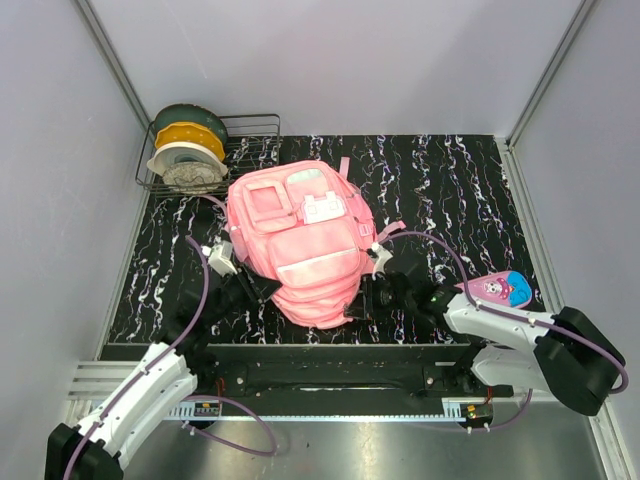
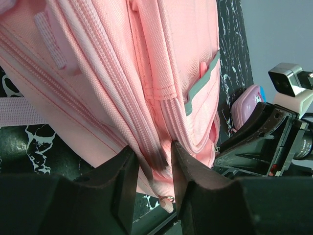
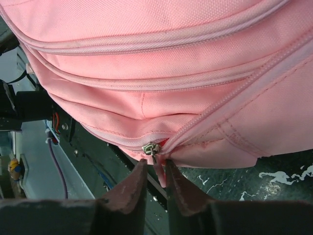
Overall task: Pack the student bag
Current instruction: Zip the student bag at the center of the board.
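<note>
The left gripper (image 2: 154, 164) pinches a zippered seam fold on the side of the large pink fabric backpack (image 1: 300, 240). The right gripper (image 3: 156, 165), fingers nearly together, nips the pink zipper pull tab (image 3: 159, 174) at the backpack's lower edge. The backpack lies mid-table on the black marbled table (image 1: 450, 180), between both arms. A small pink cartoon pencil case (image 1: 505, 290) sits to the right, well apart.

From above, the student bag (image 1: 300, 240) hides the fingertips of both arms. Each wrist view crops the bag at its edges. Whether the right end effector (image 3: 156, 170) truly pinches the pink zipper pull (image 3: 159, 173) cannot be told. The right arm covers part of the pencil case (image 1: 507, 288). In the wire rack (image 1: 255, 125) the dishes (image 1: 187, 145) overlap, the rear one mostly hidden.
</note>
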